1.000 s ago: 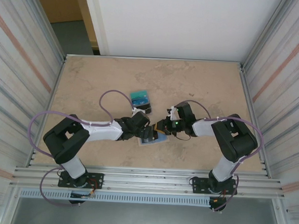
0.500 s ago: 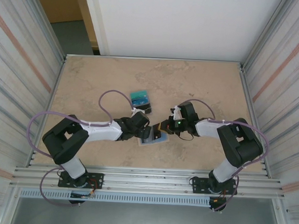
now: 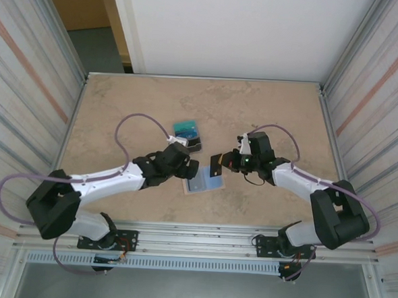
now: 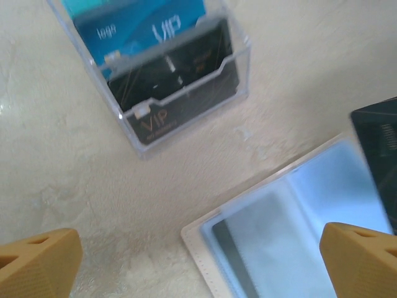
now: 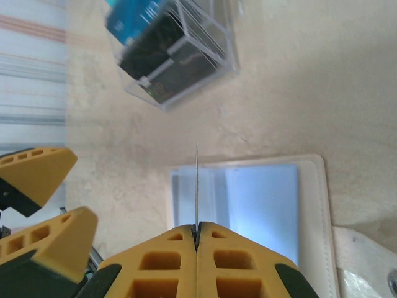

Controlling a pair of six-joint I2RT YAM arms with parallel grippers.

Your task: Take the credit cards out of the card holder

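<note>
Pale blue inner face of the card holder is up; holder lies open and flat on the table, near front edge, between the two grippers. R gripper: jaws fully closed, pinching one dark card by its edge. Card stands edge-on in R wrist view, raised over holder, approx. upright. L gripper: jaws spread wide, nothing between them, hovering low at holder's L side. Clear plastic box stands just beyond holder, apart from it. Other credit cards are in the box: teal, blue, dark. "VIP" print legible on two.
</note>
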